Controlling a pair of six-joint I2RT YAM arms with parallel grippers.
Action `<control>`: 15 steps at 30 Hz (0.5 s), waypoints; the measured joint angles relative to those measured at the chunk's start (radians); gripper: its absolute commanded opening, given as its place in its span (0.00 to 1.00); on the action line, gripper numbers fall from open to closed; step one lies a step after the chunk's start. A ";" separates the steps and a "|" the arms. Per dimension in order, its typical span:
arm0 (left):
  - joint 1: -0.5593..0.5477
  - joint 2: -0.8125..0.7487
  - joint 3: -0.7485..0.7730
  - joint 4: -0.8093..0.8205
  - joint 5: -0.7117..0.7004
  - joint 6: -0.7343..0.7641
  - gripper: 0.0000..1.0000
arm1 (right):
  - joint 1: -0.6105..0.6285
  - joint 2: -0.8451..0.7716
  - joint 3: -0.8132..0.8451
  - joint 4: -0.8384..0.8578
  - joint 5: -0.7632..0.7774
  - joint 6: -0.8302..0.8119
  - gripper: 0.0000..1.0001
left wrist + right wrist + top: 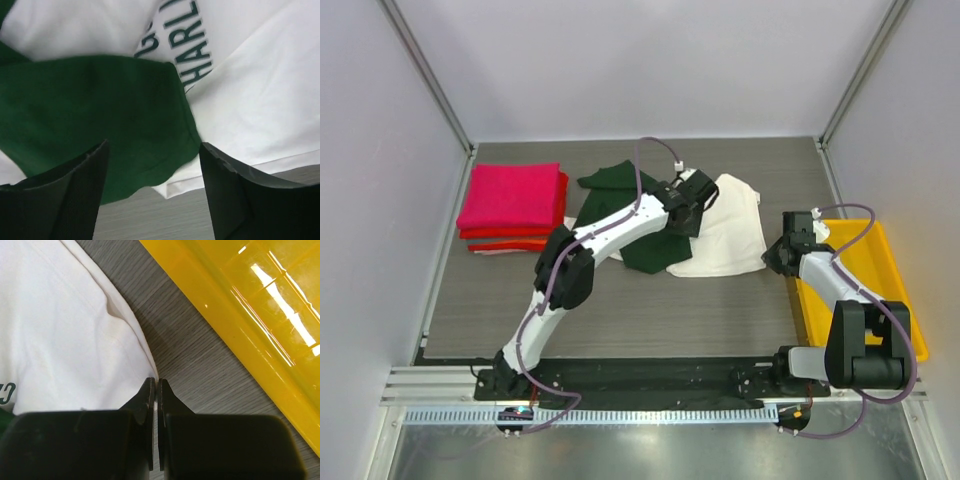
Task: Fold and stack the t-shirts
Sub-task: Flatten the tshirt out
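A cream-white t-shirt (730, 235) with dark green sleeve parts (645, 250) lies spread in the middle of the table. My left gripper (688, 203) hovers over it. In the left wrist view this gripper (152, 147) is open, nothing between its fingers (75, 195), with a green sleeve (100, 110) and dark lettering (192, 45) below. My right gripper (783, 250) is shut at the shirt's right edge. In the right wrist view its tips (157, 381) meet right at the white hem (60, 330); whether cloth is pinched cannot be told. A folded magenta shirt (515, 195) tops a red one (510, 241) at back left.
A yellow plastic tray (898, 300) stands at the table's right edge, close beside the right gripper, and its wall (240, 315) crosses the right wrist view. Grey walls enclose the table on three sides.
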State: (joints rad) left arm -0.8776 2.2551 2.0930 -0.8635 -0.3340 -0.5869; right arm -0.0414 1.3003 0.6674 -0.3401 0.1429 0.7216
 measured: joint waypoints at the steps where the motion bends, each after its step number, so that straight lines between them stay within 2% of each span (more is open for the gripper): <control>1: 0.000 0.014 -0.012 0.001 0.010 0.010 0.82 | 0.000 0.000 -0.002 0.000 0.001 0.001 0.01; 5: 0.002 -0.083 -0.232 0.058 0.027 0.024 0.85 | 0.000 0.000 -0.006 0.000 0.006 0.000 0.01; 10: 0.024 -0.421 -0.565 0.153 0.072 0.030 0.81 | 0.000 0.002 -0.006 0.001 0.013 -0.001 0.01; 12: 0.040 -0.574 -0.668 0.215 0.096 0.023 0.80 | 0.000 0.005 -0.006 0.003 0.014 -0.001 0.01; 15: 0.079 -0.712 -0.795 0.318 0.164 0.013 0.77 | 0.000 0.019 -0.006 0.004 0.014 -0.002 0.01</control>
State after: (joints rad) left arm -0.7982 1.5429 1.2984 -0.5453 -0.1699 -0.5739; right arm -0.0414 1.3190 0.6617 -0.3363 0.1570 0.7200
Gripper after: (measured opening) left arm 0.788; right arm 0.040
